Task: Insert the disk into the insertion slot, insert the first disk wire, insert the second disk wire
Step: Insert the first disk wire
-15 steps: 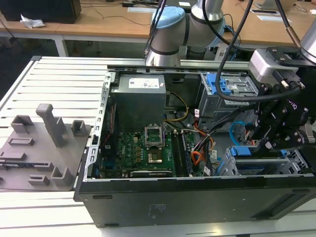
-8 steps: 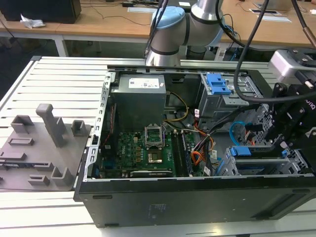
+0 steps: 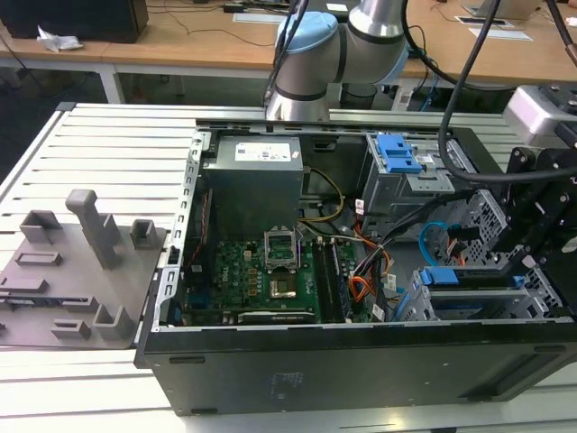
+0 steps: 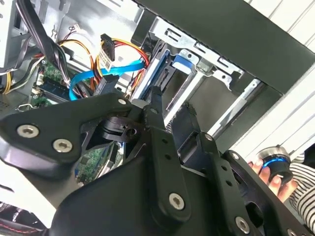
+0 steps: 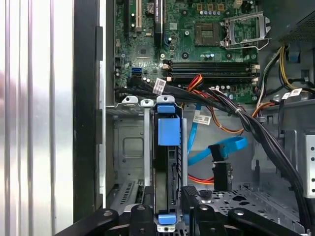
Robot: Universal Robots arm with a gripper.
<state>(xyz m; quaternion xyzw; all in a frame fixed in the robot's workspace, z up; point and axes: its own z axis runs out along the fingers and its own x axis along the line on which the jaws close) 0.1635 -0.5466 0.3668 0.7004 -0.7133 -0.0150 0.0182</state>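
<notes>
The disk point(image 5: 167, 162) stands on edge in its blue carrier inside the insertion slot point(image 5: 125, 147), a grey perforated cage point(image 3: 478, 302) at the case's front corner on the exterior view's right. My gripper point(image 5: 167, 209) is open, with one finger on each side of the disk's near end point(image 4: 184, 61). The second disk wire point(image 5: 216, 150), a light-blue flat cable with a small dark plug, hangs loose beside the cage. A dark plug point(image 5: 222, 177) on orange and red wires dangles just under it. In the second wrist view the blue cable point(image 4: 98, 73) loops behind my fingers point(image 4: 156, 98).
The open case holds a motherboard point(image 3: 261, 266), a power supply point(image 3: 252, 180) and a taller cage with a blue latch point(image 3: 397, 153). Black cable bundles point(image 5: 246, 123) cross near the slot. A grey fixture plate point(image 3: 72, 262) lies on the exterior view's left. A person's hand point(image 4: 273, 169) holds a black and silver knob with a blue ring.
</notes>
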